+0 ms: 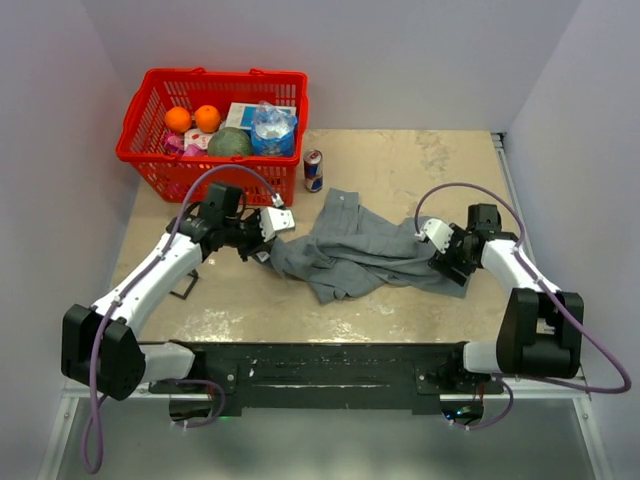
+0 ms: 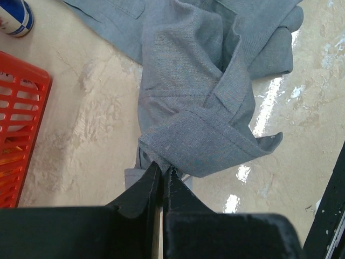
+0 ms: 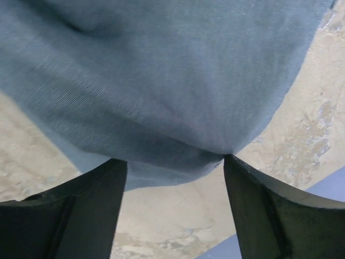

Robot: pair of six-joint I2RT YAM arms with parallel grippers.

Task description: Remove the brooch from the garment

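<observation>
The garment (image 1: pixel 360 250), a grey shirt, lies crumpled in the middle of the table. The brooch is hidden in every view. My left gripper (image 1: pixel 262 252) sits at the shirt's left end. In the left wrist view that gripper (image 2: pixel 163 170) is shut on a folded edge of the garment (image 2: pixel 199 97). At the shirt's right end is my right gripper (image 1: pixel 447 262). In the right wrist view it (image 3: pixel 175 162) stands open, its fingers (image 3: pixel 91 210) wide apart, with the rim of the garment (image 3: pixel 161 70) hanging just at their tips and bare table below.
A red basket (image 1: pixel 140 150) with oranges, a melon and a bottle stands at the back left, and its corner (image 2: pixel 21 118) shows beside my left gripper. A drink can (image 1: pixel 313 171) stands upright just behind the shirt. A small black frame (image 1: pixel 186 287) lies under my left arm.
</observation>
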